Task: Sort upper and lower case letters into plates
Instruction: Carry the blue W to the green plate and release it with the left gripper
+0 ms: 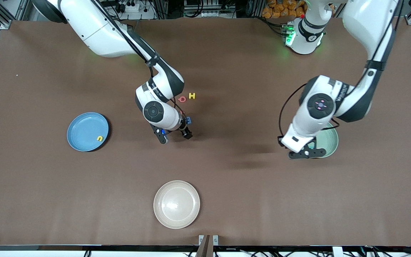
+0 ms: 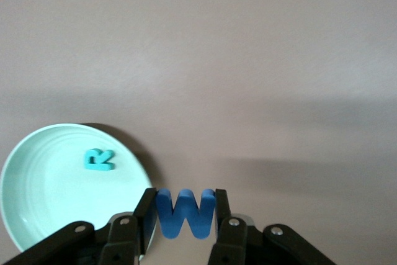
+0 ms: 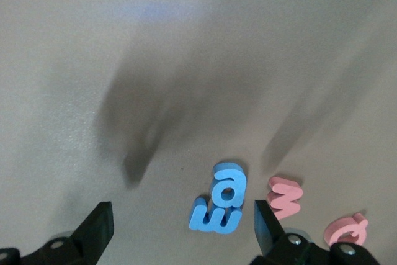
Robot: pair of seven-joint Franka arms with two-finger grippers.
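Observation:
My left gripper (image 1: 307,152) is shut on a blue letter W (image 2: 185,212) and hangs over the table just off the rim of the mint green plate (image 1: 331,141). A teal letter R (image 2: 99,159) lies in that mint green plate (image 2: 43,184). My right gripper (image 1: 175,136) stands open and low over two blue letters (image 3: 222,206), which lie close to one finger (image 3: 263,224). Pink-red letters (image 3: 284,198) lie beside them. A red letter (image 1: 182,99) and a yellow H (image 1: 191,95) lie farther from the front camera. The light blue plate (image 1: 84,128) holds a yellow letter (image 1: 100,138).
A beige plate (image 1: 176,204) with nothing in it stands near the table's front edge, in the middle. The brown table (image 1: 227,171) has a cluster of letters between the light blue and mint green plates. Both arms reach in from the base side, with the right arm's wrist above the letter cluster.

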